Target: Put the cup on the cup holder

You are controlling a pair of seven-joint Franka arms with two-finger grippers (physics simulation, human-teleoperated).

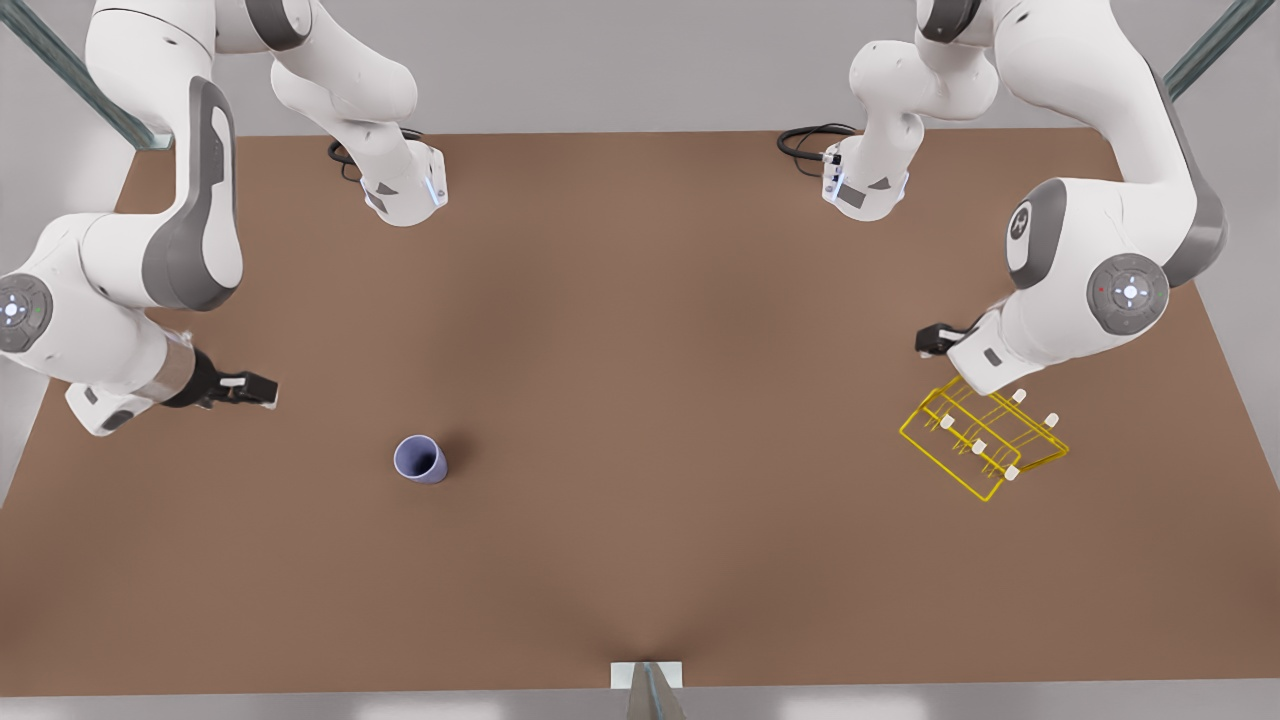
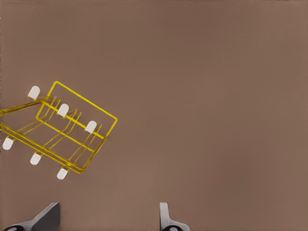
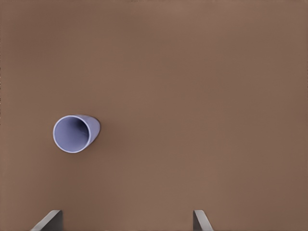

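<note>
On the front view's left, the right gripper (image 1: 262, 390), a black two-finger claw on a white jointed arm, hangs above the brown tabletop (image 1: 640, 560) with nothing between its fingers; in the right wrist view its two grey fingertips (image 3: 48, 220) stand wide apart, released. Near it, toward the middle of the table, the small plain lavender-blue tapered cup (image 1: 421, 459) stands upright on the bare surface with its darker inside showing, apart from the gripper and touched by nothing; the right wrist view looks down into its open mouth (image 3: 72, 134). Well apart from the cup, on the front view's right, the bright yellow thin-wire rectangular cup holder (image 1: 985, 447) sits on the table at a slant to the table's edges, its upright prongs tipped in white caps (image 1: 979, 447). The left gripper (image 1: 935, 340) hovers just beside and above the holder's far corner, partly hidden by its own white arm; the left wrist view shows its fingertips (image 2: 166, 216) spread wide and empty, with the yellow rack (image 2: 72, 130) off to one side.
</note>
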